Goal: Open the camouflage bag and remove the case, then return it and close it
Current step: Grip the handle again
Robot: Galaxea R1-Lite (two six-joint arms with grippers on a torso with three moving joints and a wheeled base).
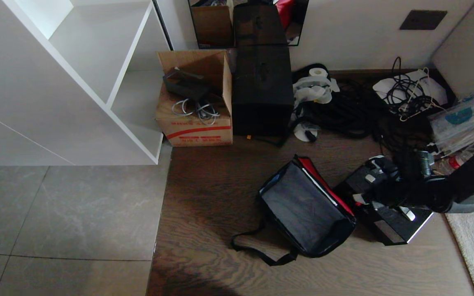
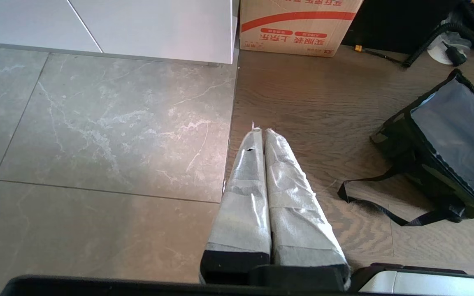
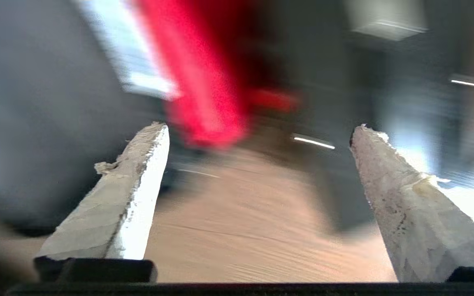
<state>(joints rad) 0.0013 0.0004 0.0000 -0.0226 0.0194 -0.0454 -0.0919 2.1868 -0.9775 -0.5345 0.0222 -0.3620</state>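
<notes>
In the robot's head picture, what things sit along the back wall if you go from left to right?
White shelf → brown cardboard box → tall black box → white tape roll → tangle of black cables.

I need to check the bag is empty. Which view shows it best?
The head view: the whole bag lies open, grey interior bare. The left wrist view shows part of it, cut at the edge. The right wrist view gives only a red and grey blur.
</notes>
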